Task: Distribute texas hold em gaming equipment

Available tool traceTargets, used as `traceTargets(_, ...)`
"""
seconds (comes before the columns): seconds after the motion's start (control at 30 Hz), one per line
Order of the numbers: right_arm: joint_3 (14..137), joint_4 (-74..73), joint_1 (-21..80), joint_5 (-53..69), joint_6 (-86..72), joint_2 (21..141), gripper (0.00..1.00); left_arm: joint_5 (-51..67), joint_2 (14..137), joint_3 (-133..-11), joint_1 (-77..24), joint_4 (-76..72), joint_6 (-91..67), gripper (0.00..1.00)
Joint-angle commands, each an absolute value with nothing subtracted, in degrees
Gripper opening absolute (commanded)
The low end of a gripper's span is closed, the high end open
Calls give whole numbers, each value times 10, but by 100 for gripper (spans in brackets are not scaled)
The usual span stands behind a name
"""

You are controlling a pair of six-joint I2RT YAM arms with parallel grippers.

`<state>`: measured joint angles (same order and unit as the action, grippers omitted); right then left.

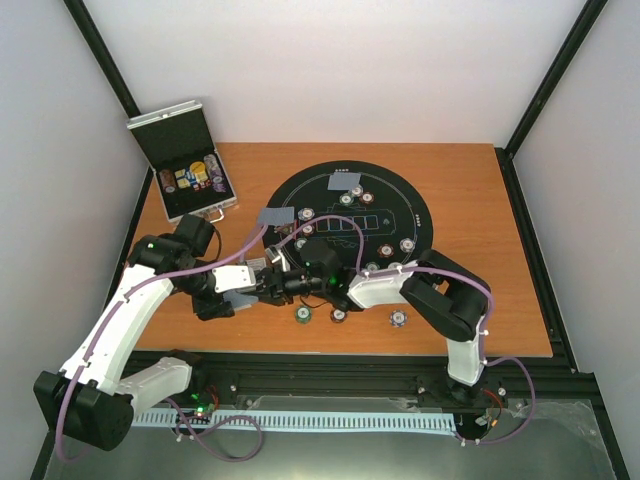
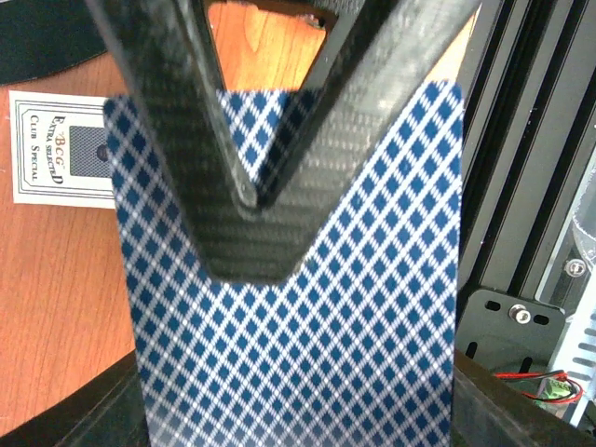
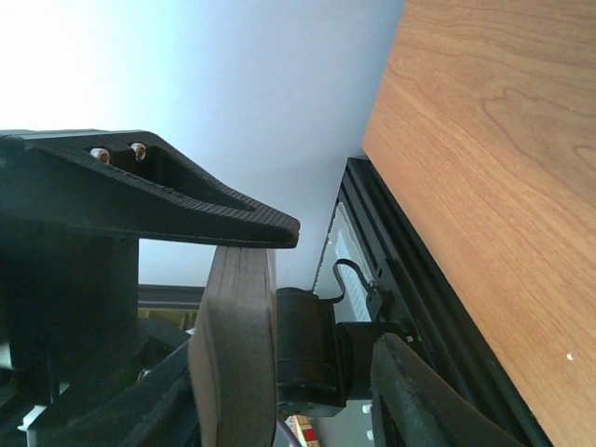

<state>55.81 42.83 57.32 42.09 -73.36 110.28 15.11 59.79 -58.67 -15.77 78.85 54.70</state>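
Note:
My left gripper [image 1: 245, 290] is shut on the deck of blue-backed cards [image 1: 238, 299], held above the table's near left part. In the left wrist view the top card [image 2: 307, 326] fills the frame between my left gripper's [image 2: 312, 424] two dark fingers. My right gripper [image 1: 273, 280] reaches in from the right. One of its carbon fingers [image 2: 242, 186] lies on the top card. In the right wrist view the deck [image 3: 237, 345] shows edge-on against a finger of my left gripper, and the fingers of my right gripper [image 3: 340, 293] stand apart. Poker chips [image 1: 385, 250] lie on the black round mat [image 1: 400, 195].
Three chips [image 1: 339, 315] lie on the wood in front of the mat. A card box [image 2: 56, 149] lies left of the mat, also in the top view [image 1: 275, 216]. Cards [image 1: 344, 181] lie at the mat's far edge. An open metal case [image 1: 185, 160] with chips stands at the far left.

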Motion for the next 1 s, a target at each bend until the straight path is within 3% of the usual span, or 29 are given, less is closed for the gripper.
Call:
traceTargets(0.0, 535, 356, 559, 409, -706, 1092, 42, 157, 587, -608, -157, 797, 558, 1)
traceTargets(0.17, 531, 330, 552, 409, -689, 1065, 30, 150, 587, -603, -156, 789, 555, 1)
traceTargets(0.33, 517, 327, 536, 409, -689, 1040, 9, 151, 586, -598, -156, 783, 556, 1)
traceTargets(0.43, 512, 323, 530, 407, -689, 1022, 3, 148, 585, -596, -156, 781, 556, 1)
traceTargets(0.97, 394, 181, 382, 413, -582, 895, 3, 140, 582, -587, -157, 776, 560, 1)
